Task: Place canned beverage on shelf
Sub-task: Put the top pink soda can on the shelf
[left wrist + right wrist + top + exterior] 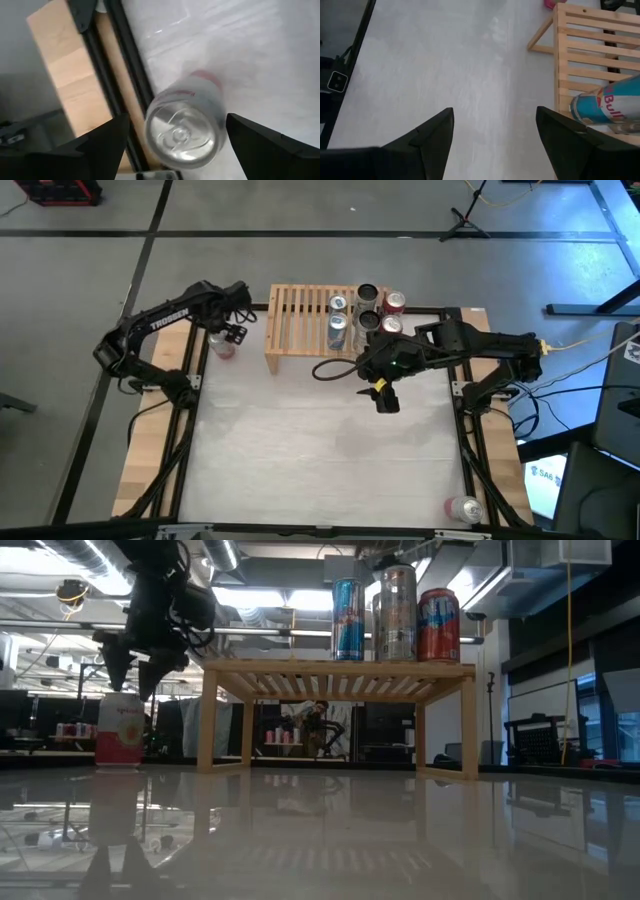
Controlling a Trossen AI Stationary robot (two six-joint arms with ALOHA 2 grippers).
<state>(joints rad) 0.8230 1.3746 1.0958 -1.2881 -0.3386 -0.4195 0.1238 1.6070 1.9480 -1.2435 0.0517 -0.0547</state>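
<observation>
A pink-and-white can (pixel 120 730) stands upright on its base on the table, left of the shelf (pixel 300 320). My left gripper (pixel 130 680) hangs open just above the can, pointing steeply down. In its wrist view the can's silver top (pixel 182 132) shows between the two fingers, clear of both. The shelf's slatted top carries several upright cans at its right end, among them a blue one (pixel 348 620), a silver one (pixel 397 612) and a red one (pixel 439 625). My right gripper (pixel 385 395) hangs open over the bare table in front of the shelf's right end.
One more can (pixel 465 508) stands upright at the table's near right corner. The left half of the shelf top (pixel 295 315) holds nothing. A black frame rail (pixel 125 75) and a wooden strip (pixel 65 75) run along the table's left edge beside the can.
</observation>
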